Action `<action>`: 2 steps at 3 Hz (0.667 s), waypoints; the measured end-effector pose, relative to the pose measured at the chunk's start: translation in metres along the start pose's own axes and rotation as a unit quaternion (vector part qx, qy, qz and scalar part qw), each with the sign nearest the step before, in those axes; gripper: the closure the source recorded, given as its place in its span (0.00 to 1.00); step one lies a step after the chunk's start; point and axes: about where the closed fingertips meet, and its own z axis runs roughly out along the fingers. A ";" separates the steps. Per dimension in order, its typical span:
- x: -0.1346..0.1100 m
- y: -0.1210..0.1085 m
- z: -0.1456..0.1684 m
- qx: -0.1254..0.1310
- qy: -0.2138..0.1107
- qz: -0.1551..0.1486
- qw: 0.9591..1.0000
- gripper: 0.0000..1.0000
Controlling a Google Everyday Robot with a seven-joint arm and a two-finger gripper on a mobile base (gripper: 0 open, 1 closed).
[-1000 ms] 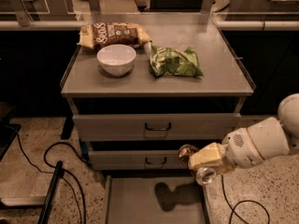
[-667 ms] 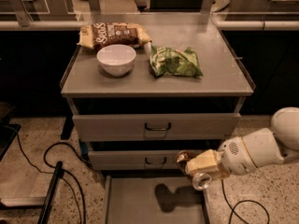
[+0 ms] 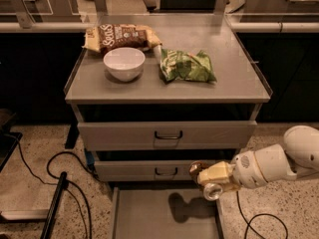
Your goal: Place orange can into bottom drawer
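My gripper (image 3: 213, 176), on a white arm reaching in from the right, is shut on the orange can (image 3: 211, 190). The can is tilted, and its silver top faces down and to the right. It hangs over the right edge of the open bottom drawer (image 3: 149, 218), a shallow grey tray pulled out at floor level. The can's shadow lies on the drawer floor. The two upper drawers (image 3: 168, 134) with dark handles are shut.
On the cabinet top stand a white bowl (image 3: 124, 62), a green snack bag (image 3: 187, 66) and a brown snack bag (image 3: 121, 36). Black cables (image 3: 70, 183) and a dark bar lie on the speckled floor to the left. A cable runs on the floor under my arm.
My arm has drawn a little to the left and lower with the can, nearer to the open bottom drawer. Nothing else has moved.
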 end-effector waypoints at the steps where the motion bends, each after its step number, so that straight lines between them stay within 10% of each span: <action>1: 0.001 -0.015 0.017 -0.012 -0.004 0.019 1.000 1.00; 2: -0.005 -0.031 0.033 -0.012 -0.013 0.032 0.999 1.00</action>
